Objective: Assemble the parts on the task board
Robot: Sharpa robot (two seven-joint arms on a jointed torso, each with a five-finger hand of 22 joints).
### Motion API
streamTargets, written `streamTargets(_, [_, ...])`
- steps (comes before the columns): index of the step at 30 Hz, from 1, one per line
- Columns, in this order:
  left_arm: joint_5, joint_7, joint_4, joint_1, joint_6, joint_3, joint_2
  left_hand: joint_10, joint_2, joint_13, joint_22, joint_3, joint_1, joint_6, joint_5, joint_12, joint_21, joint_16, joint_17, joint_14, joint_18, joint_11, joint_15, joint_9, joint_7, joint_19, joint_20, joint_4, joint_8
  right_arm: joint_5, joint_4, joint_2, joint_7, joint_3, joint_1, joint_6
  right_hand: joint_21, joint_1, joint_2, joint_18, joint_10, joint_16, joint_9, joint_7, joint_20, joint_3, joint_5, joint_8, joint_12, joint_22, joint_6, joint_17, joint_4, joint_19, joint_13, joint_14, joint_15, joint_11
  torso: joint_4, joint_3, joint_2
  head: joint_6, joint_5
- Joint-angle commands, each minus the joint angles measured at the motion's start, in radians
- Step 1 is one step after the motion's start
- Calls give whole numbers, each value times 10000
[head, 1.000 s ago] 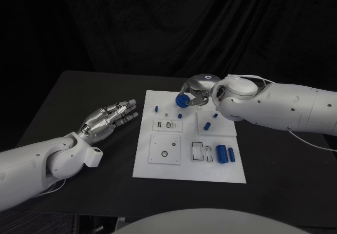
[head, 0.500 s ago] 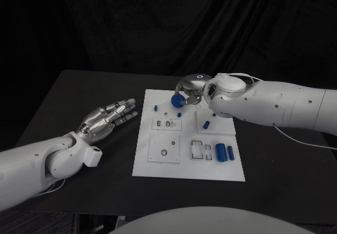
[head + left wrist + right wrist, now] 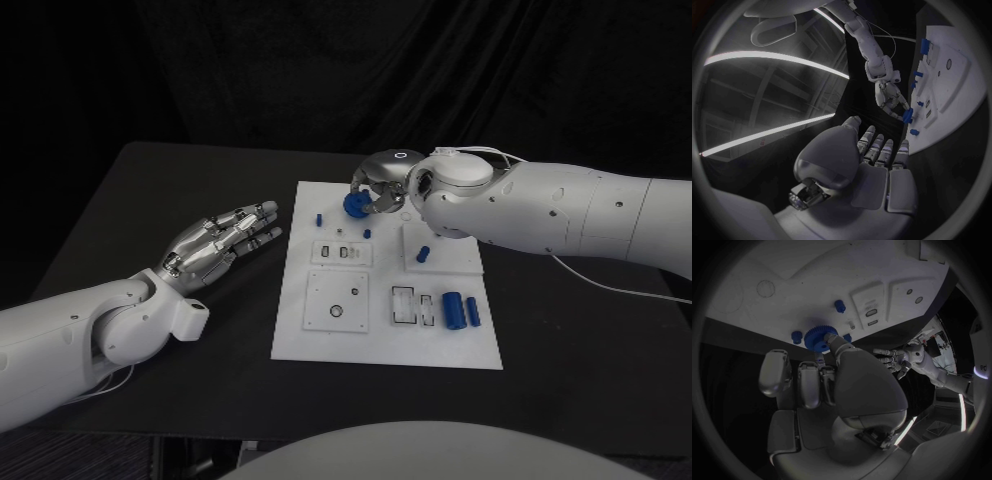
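Blue toothed gear (image 3: 821, 337), pinched in your right hand (image 3: 379, 190) above the white task board (image 3: 387, 340), could slip free if you tilt; left hand (image 3: 219, 243) lies spread.

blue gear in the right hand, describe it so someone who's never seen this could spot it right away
Start at the white task board in the middle of the black table and go to its far edge, where the right hand hangs. The blue gear is pinched in that hand's fingers. It is a toothed round disc held above the board, unlike the small blue pegs and cylinders on it.
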Motion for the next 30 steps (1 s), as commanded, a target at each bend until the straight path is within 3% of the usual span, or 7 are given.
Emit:
streamTargets(1, [16,1328,21,-15,121,10,6,29,63,7,16,60,-10,-3,40,19,37,14,-7,-14,165,66,49,8,24,54,40,-7,43,-66,-110,36,-171,5,-39,318,-174,18,-134,47,-28,-128,1444,-8,4,157,-47,-332,-177,1089,-177,1140,-8,-146,1744,307,12,24,-6,-2,-3,-26,39])
streamTargets(5, [16,1321,14,-16,126,10,9,30,60,8,16,68,-10,0,40,21,38,14,-7,-15,166,67,50,8,25,56,42,-11,44,-66,-186,62,-295,5,-53,447,-328,104,-227,72,-201,-180,1050,-33,10,377,79,-813,-346,1070,-481,1119,-70,-215,1604,273,14,14,3,-3,-2,-39,38])
streamTargets(12, [16,1311,-1,-17,143,10,29,29,56,7,17,71,-10,-2,39,20,39,14,-7,-14,166,65,50,8,27,58,43,-14,43,-66,-219,84,-376,5,-70,526,-345,111,-279,70,-173,-99,590,-122,-17,531,74,-1315,-345,1124,-919,1218,-116,-189,1621,313,-24,-41,24,3,-4,-57,10])
streamTargets(23, [16,1301,-13,-24,143,10,37,29,56,7,17,71,-10,-2,39,20,39,14,-7,-14,166,65,50,8,27,58,43,-14,43,-66,-159,84,-337,6,-82,585,-394,76,-301,76,-200,-136,386,-171,-41,546,-19,-1427,-377,1132,-1089,1197,-121,-200,1599,296,-51,-76,-8,-1,-4,-83,54])
streamTargets(30, [16,1278,-32,-29,152,10,53,24,42,7,16,93,-11,-14,36,16,39,14,-7,-16,168,66,52,6,31,58,48,-32,40,-66,-67,68,-200,6,-99,427,-420,-11,-306,76,-209,-149,242,-222,-60,507,-278,-1414,-391,1148,-1081,1196,-76,-195,1591,292,-75,-108,5,7,-5,-89,42])
